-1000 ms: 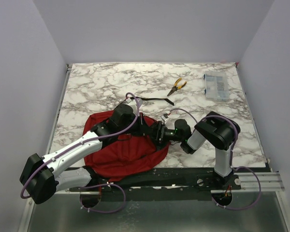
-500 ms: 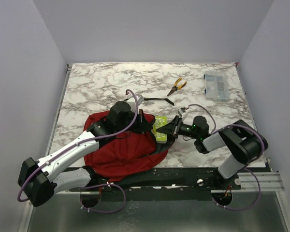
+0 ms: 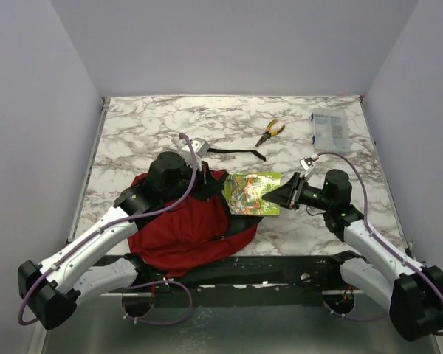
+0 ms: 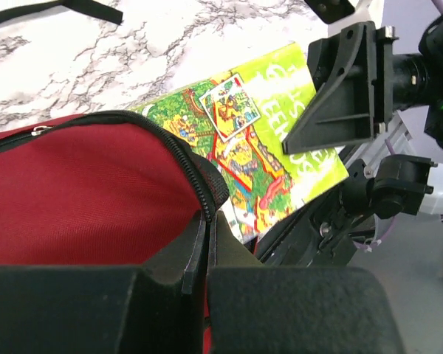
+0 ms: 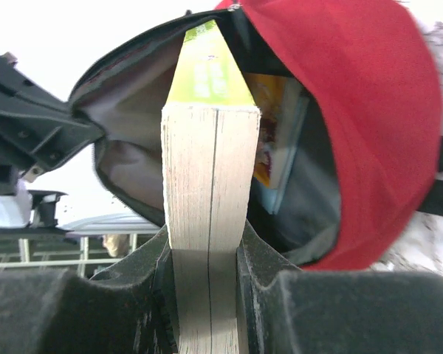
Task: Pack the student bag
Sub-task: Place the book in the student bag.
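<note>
Toward the far right of the white, grey-veined marble tabletop lie yellow-handled pliers and a clear plastic compartment box, well apart from the work. A thin black strap lies between the pliers and the arms. Nearer, on the left half, the large dark red fabric backpack sits slumped at the table's near edge. The left gripper is clamped on its black-zippered rim and holds the mouth agape. The right gripper pinches a thick green paperback with a busy cartoon cover by its page edge. The paperback is flat, with its far end at the backpack's opening, just beside the left fingers. Inside the mouth another yellow-and-blue book stands against the lining, close beside the paperback's path. Pale lilac-grey walls enclose the table on three sides, and a metal rail runs along its near edge.
</note>
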